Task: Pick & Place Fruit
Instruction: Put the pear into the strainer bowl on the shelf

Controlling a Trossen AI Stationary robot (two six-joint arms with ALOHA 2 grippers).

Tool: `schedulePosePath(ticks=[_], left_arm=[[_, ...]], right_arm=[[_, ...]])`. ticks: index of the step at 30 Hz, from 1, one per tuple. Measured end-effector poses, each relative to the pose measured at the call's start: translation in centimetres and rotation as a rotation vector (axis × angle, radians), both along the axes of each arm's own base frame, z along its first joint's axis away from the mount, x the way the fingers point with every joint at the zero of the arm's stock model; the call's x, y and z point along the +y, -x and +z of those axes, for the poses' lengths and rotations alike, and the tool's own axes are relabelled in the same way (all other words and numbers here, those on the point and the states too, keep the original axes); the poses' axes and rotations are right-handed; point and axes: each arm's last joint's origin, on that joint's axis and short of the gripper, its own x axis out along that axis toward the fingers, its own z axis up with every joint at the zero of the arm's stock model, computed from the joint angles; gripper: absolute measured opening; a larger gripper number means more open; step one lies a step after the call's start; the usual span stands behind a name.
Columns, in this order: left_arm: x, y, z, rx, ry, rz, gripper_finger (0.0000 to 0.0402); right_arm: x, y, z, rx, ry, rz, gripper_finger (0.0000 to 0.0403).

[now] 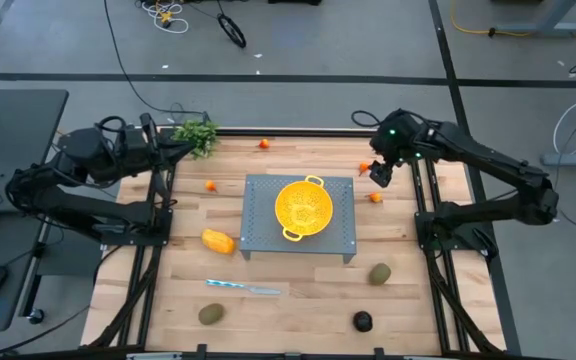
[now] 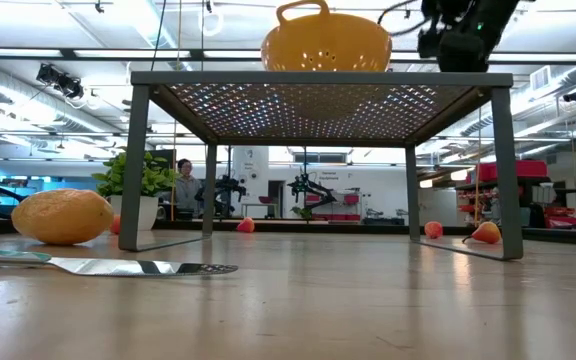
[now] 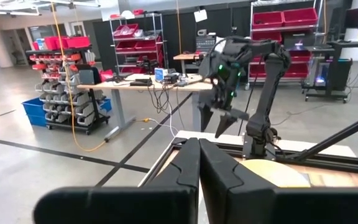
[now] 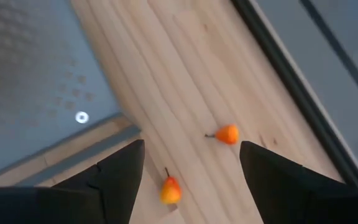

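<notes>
Orange-red, stemmed little fruit [image 4: 171, 190] lies on the wooden table [image 4: 185, 74] directly below the right gripper [image 4: 191, 163], whose fingers are spread wide and empty, with a second fruit [image 4: 227, 134] nearby. Being tiny and round, it could roll or squirt from closing fingers, or a fingertip could strike the grey stand [image 4: 23, 68] beside it.

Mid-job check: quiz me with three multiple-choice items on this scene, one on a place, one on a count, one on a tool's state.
1. Where is the yellow perforated colander?
A. on the grey metal mesh stand
B. on the wooden tabletop
C. in the left tool

2. How many brownish-green oval fruits lie on the table?
A. one
B. two
C. four

3. The right tool is:
A. shut on a fruit
B. open, above a small orange-red fruit
C. inside the colander

Answers: 1 A, the colander sits on the stand's top. 2 B, one near the silvery knife, one beside the stand. 3 B, its fingers stand apart with nothing between them.
</notes>
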Motion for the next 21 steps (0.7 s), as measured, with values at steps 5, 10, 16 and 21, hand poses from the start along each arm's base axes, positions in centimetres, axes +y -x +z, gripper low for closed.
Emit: schedulePosePath(ticks=[5,10,16,21], left_arm=[[0.0,0.0,0.0,-0.001,0.001,0.0,0.001],[0.0,0.0,0.0,0.0,0.002,0.0,0.0006],[0.0,0.0,0.0,-0.01,0.028,-0.001,0.0011],[0.0,0.0,0.0,-0.022,0.059,-0.015,0.0005]], right_arm=[[0.8,1.0,1.4,-0.097,0.01,0.028,0.0236],[1.4,1.6,2.0,-0.17,-0.02,0.062,0.0187],[1.8,2.1,2.5,-0.217,-0.043,0.072,0.0123],[2.0,2.0,3.1,-0.309,-0.069,0.135,0.0082]])
